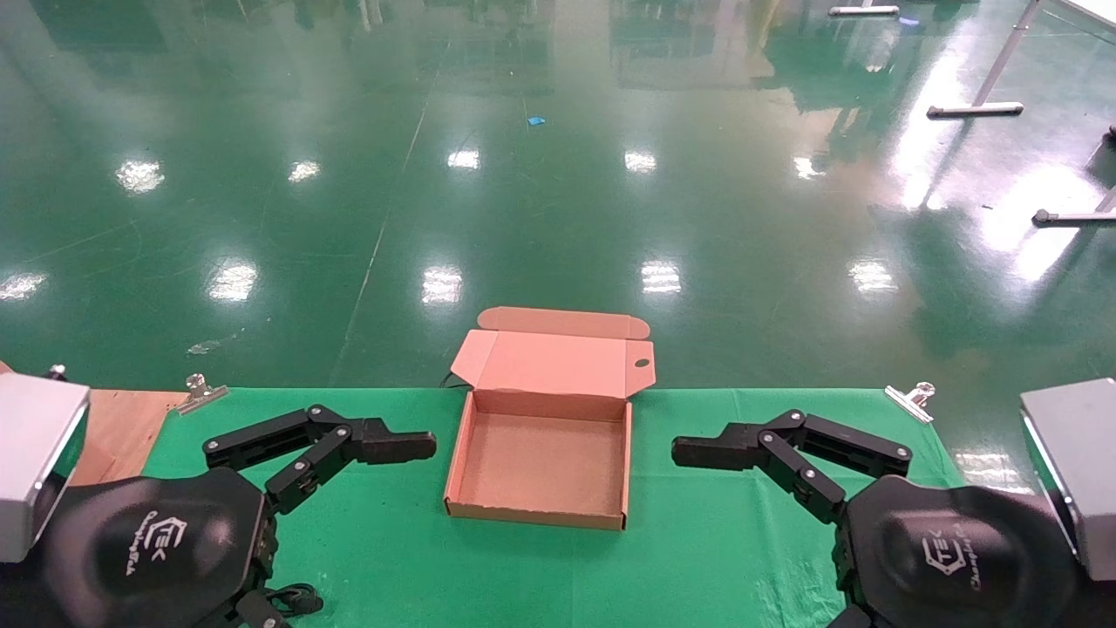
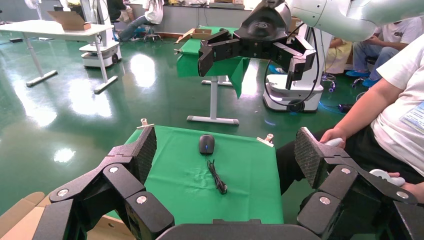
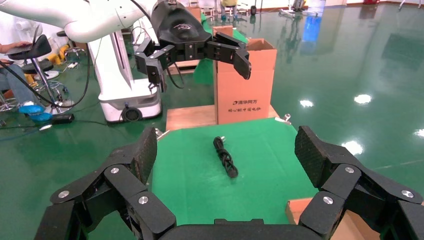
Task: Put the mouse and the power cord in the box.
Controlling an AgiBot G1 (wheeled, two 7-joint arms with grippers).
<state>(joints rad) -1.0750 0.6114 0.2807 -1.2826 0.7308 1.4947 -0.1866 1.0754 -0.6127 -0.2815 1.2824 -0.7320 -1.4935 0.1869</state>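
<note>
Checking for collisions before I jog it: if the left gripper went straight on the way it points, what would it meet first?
Probably the right gripper, which faces the open left gripper across the box. The mouse lies lower, on the green cloth; depth is unclear.

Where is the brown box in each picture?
Head view: the box sits open mid-table, between both grippers.
Left wrist view: only a cardboard corner at the lower edge.
Right wrist view: only a corner at the lower edge.
Shared landmark: the green cloth.

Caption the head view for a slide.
Start pose: open, empty box centred on the green table, left gripper and right gripper flanking it, jaws open.
</note>
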